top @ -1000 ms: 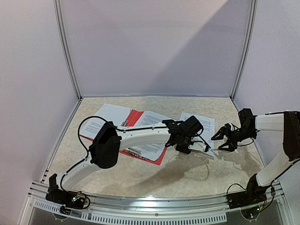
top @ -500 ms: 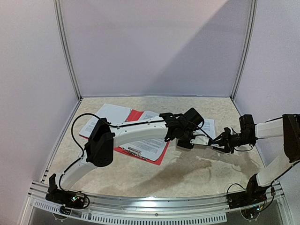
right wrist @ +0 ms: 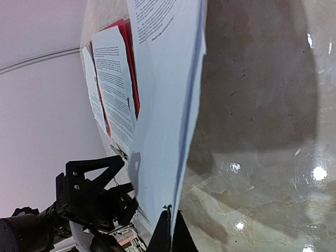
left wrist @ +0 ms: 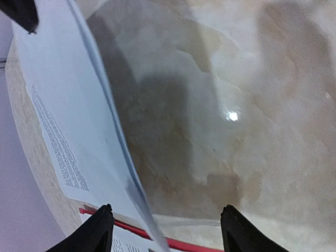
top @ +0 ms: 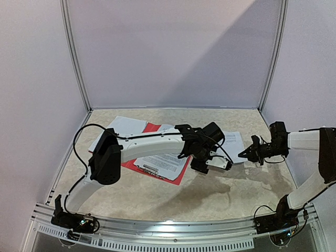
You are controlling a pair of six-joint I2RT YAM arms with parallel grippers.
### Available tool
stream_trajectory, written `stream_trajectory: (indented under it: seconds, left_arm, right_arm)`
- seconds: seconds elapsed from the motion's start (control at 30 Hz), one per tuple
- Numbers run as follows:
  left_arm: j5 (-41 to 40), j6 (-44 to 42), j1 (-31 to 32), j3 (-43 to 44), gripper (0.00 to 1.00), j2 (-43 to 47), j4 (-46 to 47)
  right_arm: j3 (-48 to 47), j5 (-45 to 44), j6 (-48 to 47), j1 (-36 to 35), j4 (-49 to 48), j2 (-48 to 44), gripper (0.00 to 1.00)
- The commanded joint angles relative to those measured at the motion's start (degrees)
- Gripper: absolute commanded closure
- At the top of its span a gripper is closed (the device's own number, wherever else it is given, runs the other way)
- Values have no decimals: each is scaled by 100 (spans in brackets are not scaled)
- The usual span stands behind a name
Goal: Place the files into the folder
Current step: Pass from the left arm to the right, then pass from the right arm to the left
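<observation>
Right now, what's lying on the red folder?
Printed sheets and a silver clip lie on the folder. The left arm covers its middle, so anything under there is hidden.

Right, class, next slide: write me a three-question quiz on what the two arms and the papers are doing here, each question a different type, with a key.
1. True or false: the right gripper is shut on the edge of a paper sheet.
2. In its wrist view, the left gripper has its jaws: A) open; B) shut on a pen; C) out of sight.
3. Fill in: the folder lying under the printed sheets is coloured ____.

Key: 1 true; 2 A; 3 red.
</observation>
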State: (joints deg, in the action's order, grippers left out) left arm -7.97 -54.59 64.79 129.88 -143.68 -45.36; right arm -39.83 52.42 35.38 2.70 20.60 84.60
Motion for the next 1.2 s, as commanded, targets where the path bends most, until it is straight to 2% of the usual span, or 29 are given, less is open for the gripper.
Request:
stream_trajectory:
  seconds: [0.0, 0.2, 0.37, 0.77, 0.87, 1.17]
  left_arm:
    - [-118, -622, -156, -591, 29, 825, -557]
    - [-157, -696, -309, -908, 29, 969, -595]
    - [227, -302, -197, -965, 28, 859, -568]
    - [53, 60, 80, -1220, 27, 502, 395]
    - [-22, 63, 83, -1248, 30, 402, 541]
    - [-189, 215, 68, -1317, 46, 349, 886]
  right_arm:
    - [-289, -144, -603, 54, 725, -4, 100]
    - [-287, -136, -665, 55, 676, 143, 100]
    - [-310, -140, -615, 54, 650, 154, 100]
    - [-306, -189, -689, 72, 713, 174, 100]
    - [-321, -180, -705, 89, 709, 188, 100]
    - [-314, -176, -734, 123, 764, 154, 100]
